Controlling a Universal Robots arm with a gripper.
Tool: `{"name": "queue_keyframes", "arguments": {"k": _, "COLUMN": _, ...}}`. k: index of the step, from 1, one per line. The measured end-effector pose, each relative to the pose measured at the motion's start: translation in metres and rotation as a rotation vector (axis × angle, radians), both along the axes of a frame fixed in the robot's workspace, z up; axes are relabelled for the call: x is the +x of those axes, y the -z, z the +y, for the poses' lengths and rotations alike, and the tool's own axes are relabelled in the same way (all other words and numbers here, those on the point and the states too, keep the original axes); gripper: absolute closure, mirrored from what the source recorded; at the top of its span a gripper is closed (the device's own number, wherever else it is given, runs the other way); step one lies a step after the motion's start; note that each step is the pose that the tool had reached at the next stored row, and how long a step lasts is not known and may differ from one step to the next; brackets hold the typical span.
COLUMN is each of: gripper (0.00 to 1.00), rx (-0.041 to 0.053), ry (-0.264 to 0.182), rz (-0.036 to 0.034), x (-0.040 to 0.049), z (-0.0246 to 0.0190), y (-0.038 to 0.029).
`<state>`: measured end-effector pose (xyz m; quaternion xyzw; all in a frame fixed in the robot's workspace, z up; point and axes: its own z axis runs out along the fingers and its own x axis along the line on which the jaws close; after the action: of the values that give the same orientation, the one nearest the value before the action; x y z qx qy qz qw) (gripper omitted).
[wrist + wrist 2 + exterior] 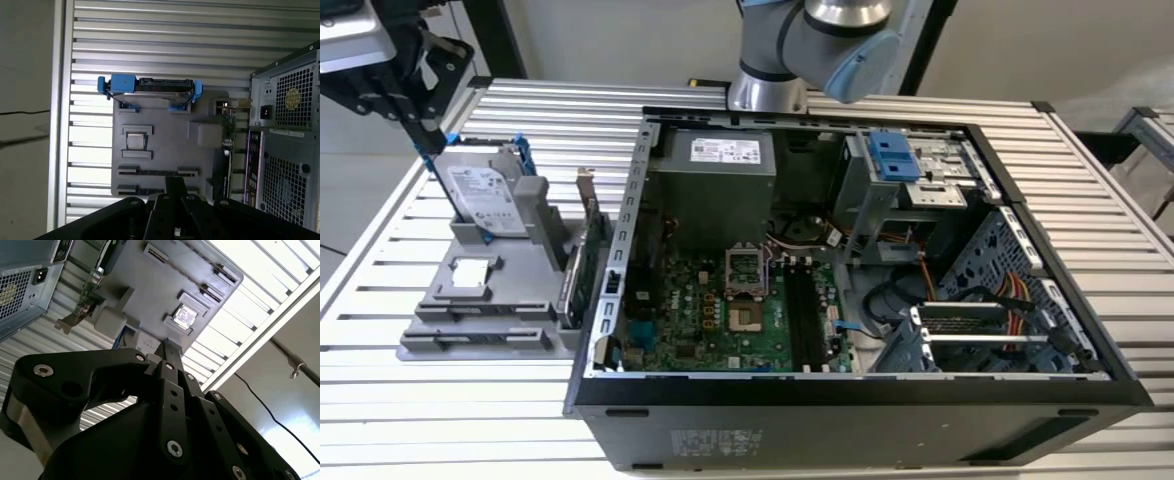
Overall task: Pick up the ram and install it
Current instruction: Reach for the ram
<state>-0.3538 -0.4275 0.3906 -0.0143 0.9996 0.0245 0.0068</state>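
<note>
- Black fingers of the gripper (167,367) are closed together on nothing. No ram juts out from between the fingertips in either wrist view.
- In the exterior view the gripper (411,110) is empty, pointing downward, and we judge it to hang clear of everything beneath it.
- Directly under the gripper lies the grey holder tray (165,150), whose long slots nearest the fingertips look empty to us. Still, we judge the pick-up not yet done.
- Further out on the same tray stand the hard drive (147,87) in its blue frame and, at the tray's edge, the green expansion card (227,125). Neither is touched.
- Well apart from the gripper, toward the exterior view's right, sits the open computer case (854,400).
- On its board, the long dark memory slots (803,310) lie beside the processor socket, and we cannot tell whether any is occupied.
- We judge the carry to the case and the seating in a slot not yet done.
</note>
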Motion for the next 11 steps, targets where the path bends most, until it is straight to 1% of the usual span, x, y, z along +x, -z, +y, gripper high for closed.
{"name": "queue_keyframes", "arguments": {"k": 11, "gripper": 1.0, "rx": 0.0001, "ry": 0.0, "rz": -0.0001, "x": 0.0, "z": -0.0076, "y": 0.0005}}
